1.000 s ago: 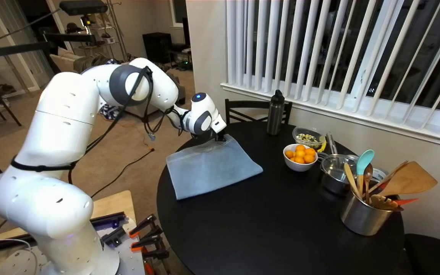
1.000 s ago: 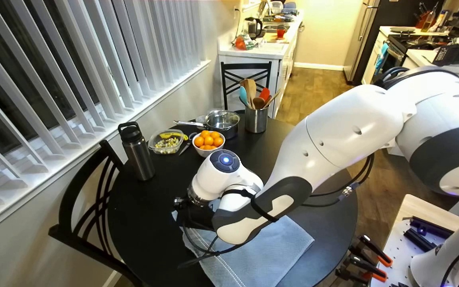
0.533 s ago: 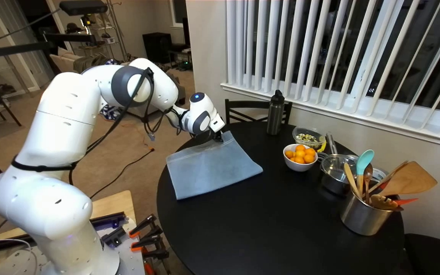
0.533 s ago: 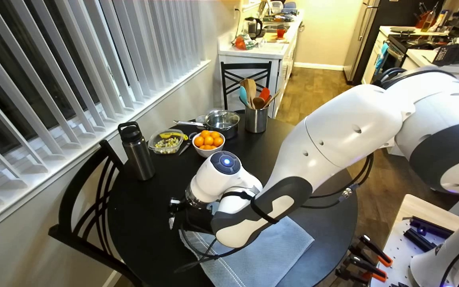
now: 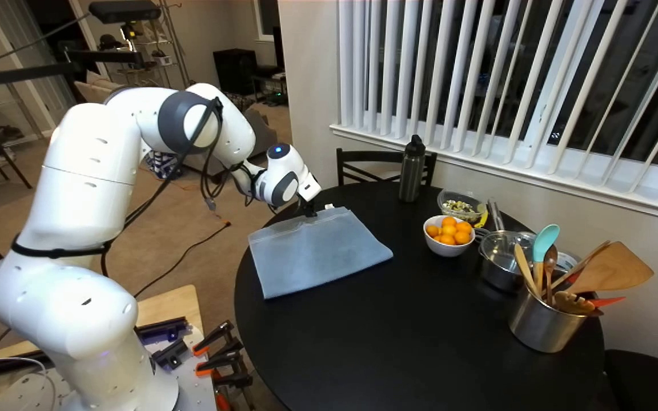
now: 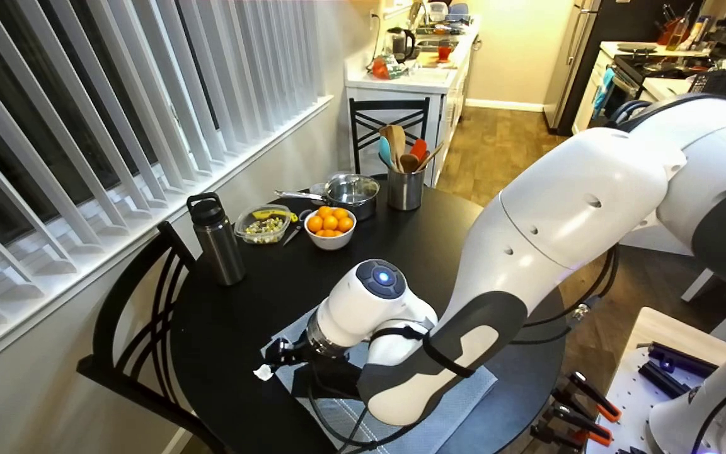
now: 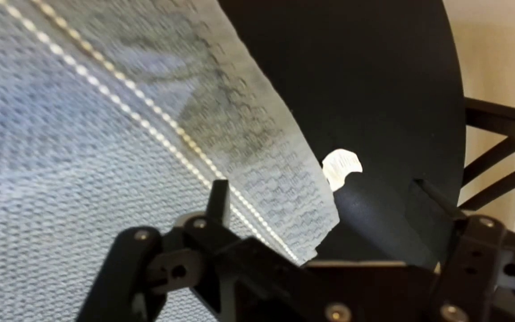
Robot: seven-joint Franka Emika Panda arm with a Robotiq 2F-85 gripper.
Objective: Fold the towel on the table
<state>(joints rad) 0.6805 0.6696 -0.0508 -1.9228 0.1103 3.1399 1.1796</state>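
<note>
My gripper (image 7: 319,183), one, fingers (image 7: 218,201) spread wide, is at the edge of one grey-blue towel (image 7: 83,192), double-stitched, lying below me, white tag (image 7: 340,165) showing between my fingers, one round black table (image 7: 373,89) underneath.

In an exterior view, there's the bottle (image 5: 410,176) standing far, white bowl (image 5: 444,249) piled with oranges (image 5: 448,232) nearer right, utensils (image 5: 612,268) crowding a metal canister (image 5: 541,328) nearer, further right!

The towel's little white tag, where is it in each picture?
In an exterior view: the white tag, right in the middle.
In an exterior view: the white tag, low, left of centre.
Wrist view: the white tag, right of centre.
Shared landmark: the towel, in all three.
</note>
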